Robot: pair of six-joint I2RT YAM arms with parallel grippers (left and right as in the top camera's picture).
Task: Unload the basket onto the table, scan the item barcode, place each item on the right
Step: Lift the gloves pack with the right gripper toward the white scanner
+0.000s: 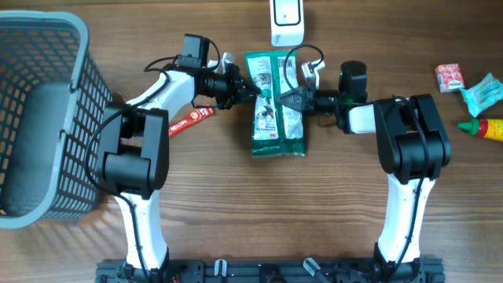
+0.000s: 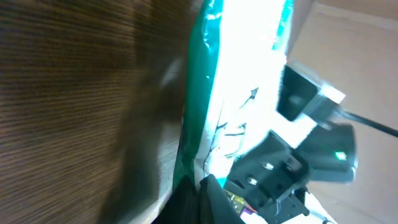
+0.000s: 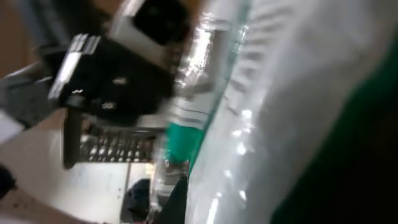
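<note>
Left gripper (image 1: 250,88) is closed on the left edge of a green and white packet (image 1: 277,132), pinching it about a third of the way down from its far end. Right gripper (image 1: 283,100) reaches in from the opposite side and is also clamped shut on the packet, its dark fingers lying over the middle of the printed face. The packet sits at the centre of the wooden table (image 1: 236,212), between the two arms. It is a long flat rectangle, with its long axis running away from the robot's base. Its far short end points toward a white scanner (image 1: 287,22) at the far edge of the table and nearly reaches it. Whether the packet rests flat on the wood or is slightly raised cannot be told. The left wrist camera shows the packet's green sealed edge (image 2: 202,93) close up and blurred. The right wrist camera shows shiny wrapping (image 3: 298,112) and the left gripper, out of focus. A grey basket (image 1: 86,86) stands at the far left. A red sachet (image 1: 191,120) lies just beside the left arm. Well apart on the right lie a small red pack (image 1: 449,77), a teal wrapper (image 1: 481,94) and a yellow bottle (image 1: 489,129).
</note>
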